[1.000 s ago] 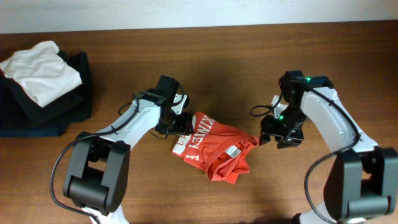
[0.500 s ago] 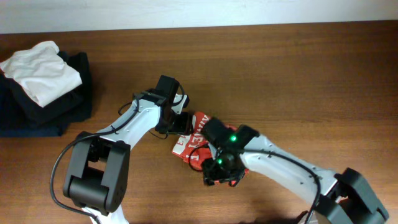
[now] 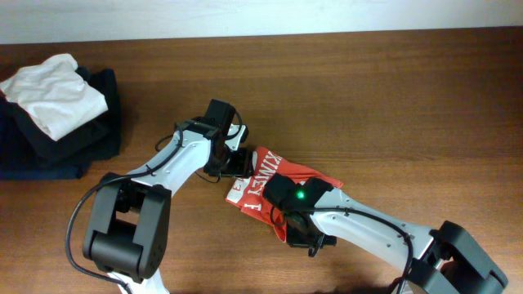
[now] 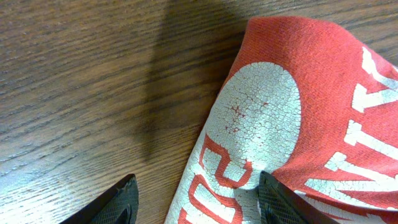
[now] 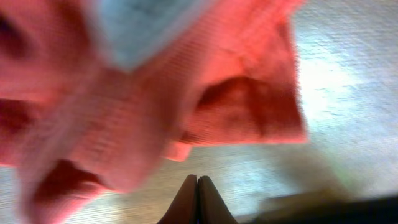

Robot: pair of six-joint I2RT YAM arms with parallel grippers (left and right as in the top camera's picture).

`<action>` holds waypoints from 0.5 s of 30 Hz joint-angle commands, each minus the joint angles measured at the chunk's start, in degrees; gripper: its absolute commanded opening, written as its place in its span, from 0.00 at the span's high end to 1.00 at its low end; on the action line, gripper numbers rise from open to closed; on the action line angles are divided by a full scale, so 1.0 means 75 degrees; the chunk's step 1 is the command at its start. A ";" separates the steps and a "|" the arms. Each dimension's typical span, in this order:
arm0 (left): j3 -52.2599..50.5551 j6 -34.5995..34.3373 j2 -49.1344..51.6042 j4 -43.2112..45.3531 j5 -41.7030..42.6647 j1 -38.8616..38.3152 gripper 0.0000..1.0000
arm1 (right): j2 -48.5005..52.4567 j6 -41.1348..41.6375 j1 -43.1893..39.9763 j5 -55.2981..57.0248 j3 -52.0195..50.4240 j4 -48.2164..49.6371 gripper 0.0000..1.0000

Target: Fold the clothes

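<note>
The clothes, a crumpled red-orange T-shirt [image 3: 265, 173] with white lettering, lie at the table's middle. My left gripper [image 3: 237, 162] hangs over the shirt's upper left edge. In the left wrist view the left gripper [image 4: 199, 202] is open, one finger over bare wood and the other finger [image 4: 277, 202] over the cracked white print of the shirt [image 4: 298, 112]. My right gripper [image 3: 315, 242] sits at the shirt's lower right edge. In the blurred right wrist view the right gripper [image 5: 198, 180] is shut, fingers pressed together with nothing between them, and the shirt [image 5: 143, 99] lies just beyond the tips.
A white folded garment [image 3: 53, 94] lies on a pile of dark folded garments [image 3: 78, 147] at the far left. The right arm [image 3: 368, 229] stretches across the lower right of the wooden table [image 3: 409, 98].
The right arm swung from the table's right side over to the shirt's lower edge, and its jaws closed. The left arm has not moved.
</note>
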 commanded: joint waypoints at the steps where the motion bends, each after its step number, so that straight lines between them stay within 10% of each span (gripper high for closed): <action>1: -0.0073 0.0044 0.0079 -0.0035 -0.0111 -0.0015 0.39 | -0.0507 -0.0361 0.0041 -0.0475 0.0379 0.0105 0.59; 7: -0.0073 0.0044 0.0076 -0.0038 -0.0111 -0.0015 0.39 | -0.0428 -0.0504 0.0044 -0.0478 0.0370 0.0481 0.49; 15: -0.0073 0.0041 0.0079 -0.0038 -0.0111 -0.0015 0.39 | 0.0146 -0.0469 0.0047 -0.0149 0.0338 0.0997 0.77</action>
